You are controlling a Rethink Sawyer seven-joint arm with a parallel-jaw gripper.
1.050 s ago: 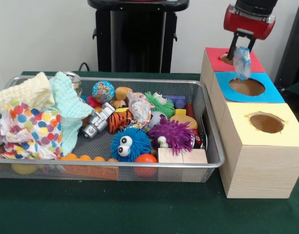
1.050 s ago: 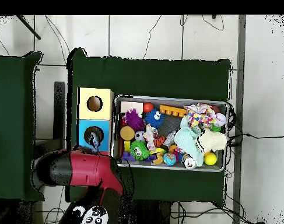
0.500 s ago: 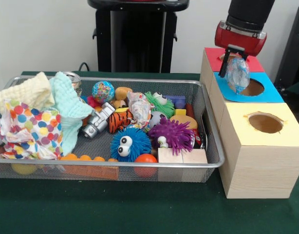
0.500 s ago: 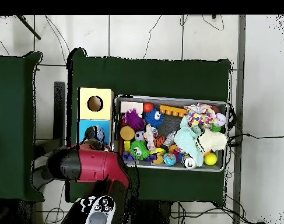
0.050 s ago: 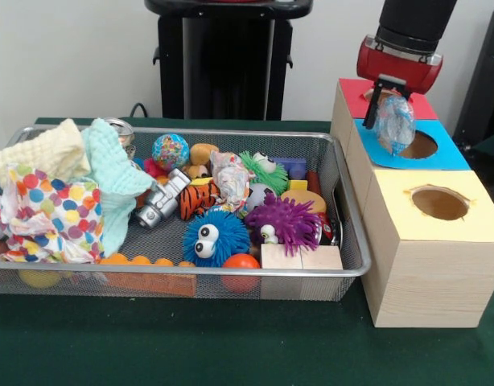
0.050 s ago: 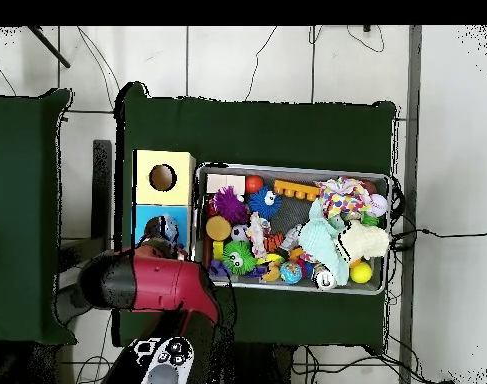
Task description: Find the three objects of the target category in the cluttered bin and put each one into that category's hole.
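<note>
one crumpled plastic bag point(image 5: 394, 122) hangs from the claw point(image 5: 392, 98) in the front view, pinched at its top between the two dark fingers, so the claw is closed on it. the bag dangles over the blue box point(image 5: 408, 145), and its lower end overlaps the near-left rim of the blue hole point(image 5: 418, 145); it looks off-centre rather than squarely above the opening. the red box point(image 5: 384, 96) sits just behind and the yellow box point(image 5: 436, 213) just in front, each with its own hole. the wire bin point(image 5: 183, 273) beside the boxes is full of toys and cloths, among them another crinkled wrapper point(image 5: 229, 181) near the middle.

my worry from this view: if the claw lets go now, the light bag may catch on the rim of the hole and lie on the blue top instead of dropping through. the bag is bulky and springy, so it could also bridge the opening and sit there. a thin film may cling to a finger and fail to fall at all.

seen from overhead, the red arm point(image 6: 147, 285) covers the claw, so its grip cannot be read here. the bag point(image 6: 159, 230) shows as a pale shape over the blue box point(image 6: 147, 220), at the hole, with the yellow box point(image 6: 163, 177) touching it on one side. the bin point(image 6: 292, 168) lies just beside the boxes. the arm hides the red box, and any drift toward it would go unseen from this angle.
</note>
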